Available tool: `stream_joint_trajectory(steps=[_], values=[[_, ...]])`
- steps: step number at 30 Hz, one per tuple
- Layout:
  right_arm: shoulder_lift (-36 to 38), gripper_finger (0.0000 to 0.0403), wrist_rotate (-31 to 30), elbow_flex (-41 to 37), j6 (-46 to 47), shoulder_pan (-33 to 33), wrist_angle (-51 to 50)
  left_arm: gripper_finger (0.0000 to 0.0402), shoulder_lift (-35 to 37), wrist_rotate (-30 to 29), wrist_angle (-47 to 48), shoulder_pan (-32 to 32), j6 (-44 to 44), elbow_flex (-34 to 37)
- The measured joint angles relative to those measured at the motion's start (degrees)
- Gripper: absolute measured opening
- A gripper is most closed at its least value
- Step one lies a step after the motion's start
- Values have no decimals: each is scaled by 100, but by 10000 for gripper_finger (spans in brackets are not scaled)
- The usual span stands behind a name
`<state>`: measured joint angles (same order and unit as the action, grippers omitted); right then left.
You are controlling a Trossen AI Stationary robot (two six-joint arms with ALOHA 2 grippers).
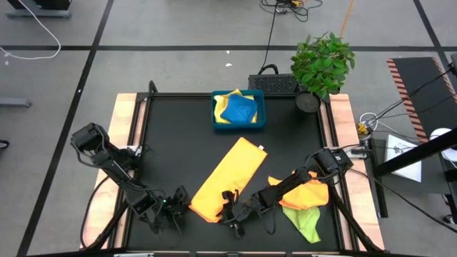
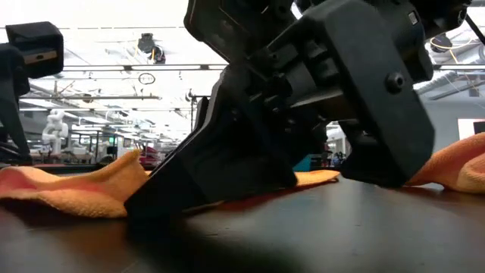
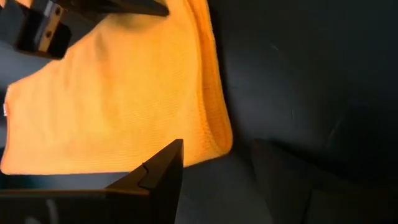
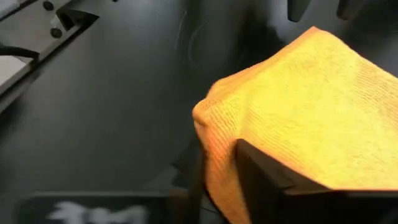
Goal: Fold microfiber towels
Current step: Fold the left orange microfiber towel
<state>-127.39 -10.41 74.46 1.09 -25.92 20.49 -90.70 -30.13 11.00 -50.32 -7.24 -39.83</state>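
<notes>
An orange-yellow towel [image 1: 227, 178], folded into a long strip, lies flat and slantwise on the black table. My left gripper [image 1: 178, 202] is open beside the left corner of the strip's near end [image 3: 214, 140]. My right gripper [image 1: 233, 215] is open at the right corner of the near end [image 4: 208, 118]. One of its fingers [image 4: 273, 180] stands over the cloth and the other is beside it. A blue tray [image 1: 238, 125] at the far middle holds a blue towel [image 1: 239, 109] and a pale yellow towel [image 1: 227, 96]. An orange towel [image 1: 308, 194] and a lime green towel [image 1: 307, 225] lie crumpled at the near right. My left gripper touches nothing that I can see; its finger [image 3: 155, 180] stands just off the towel's near edge. My right gripper has one finger over the towel's near corner [image 4: 217, 143], coming low from the table's right. I cannot tell whether it touches the cloth.
A potted plant [image 1: 323, 63] and a dark keyboard-like object [image 1: 275, 83] stand at the far right. Wooden rails [image 1: 123, 143] border the table on both sides. Bare black table [image 1: 171, 143] lies left of the strip.
</notes>
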Motion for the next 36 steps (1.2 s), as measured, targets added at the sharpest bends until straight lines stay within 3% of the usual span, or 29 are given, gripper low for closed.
stream_joint_trajectory(steps=[4, 18, 36], values=[[-3, 10, -37, -7, -30, 38, 85, 191, 0, -41, -192, 43, -14, 0], [341, 2, -34, -26, 641, 210, 328, 191, 0, -154, -877, 99, -18, 0], [352, 1, -15, -26, 1003, 232, 555, 191, -7, 19, -509, 385, 945, 22]])
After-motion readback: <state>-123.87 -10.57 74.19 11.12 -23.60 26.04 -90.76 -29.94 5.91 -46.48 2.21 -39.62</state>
